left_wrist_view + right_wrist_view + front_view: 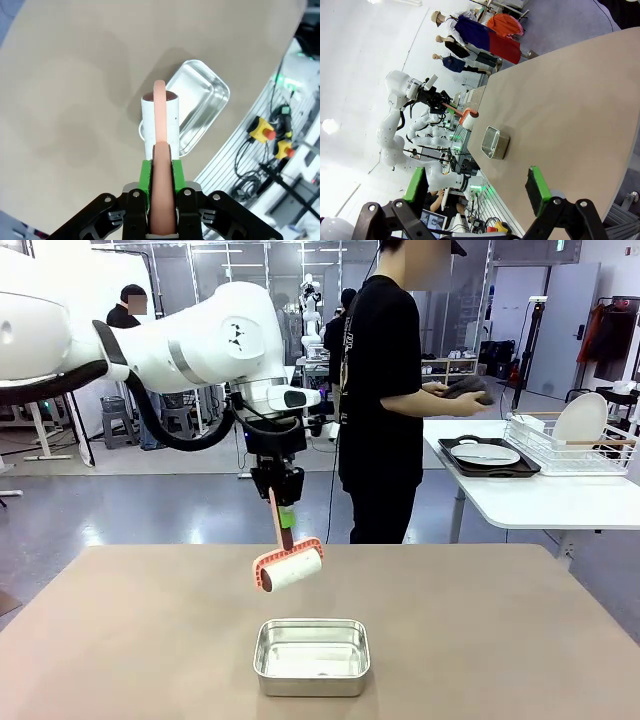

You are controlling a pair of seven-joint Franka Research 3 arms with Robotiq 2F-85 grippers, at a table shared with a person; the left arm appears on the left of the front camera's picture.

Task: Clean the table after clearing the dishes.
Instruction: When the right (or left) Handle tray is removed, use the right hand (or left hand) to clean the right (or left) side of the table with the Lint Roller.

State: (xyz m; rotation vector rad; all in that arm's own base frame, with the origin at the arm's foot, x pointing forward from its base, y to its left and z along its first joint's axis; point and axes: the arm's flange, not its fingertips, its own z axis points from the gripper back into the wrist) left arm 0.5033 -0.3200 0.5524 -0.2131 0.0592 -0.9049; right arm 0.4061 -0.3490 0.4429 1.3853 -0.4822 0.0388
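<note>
Steel pan rests on the table by left pincer gripping lint roller; right pincer gapes wide.

The large table spans the foreground, its matte beige-tan top plain and its far corners rounded. Well apart from it, on a smaller white table at the far right, a round white plate lies flat on a dark brown tray, with what looks like silver cutlery laid across it. Just beside the tray, a second white plate stands on edge in a white wire rack.
</note>
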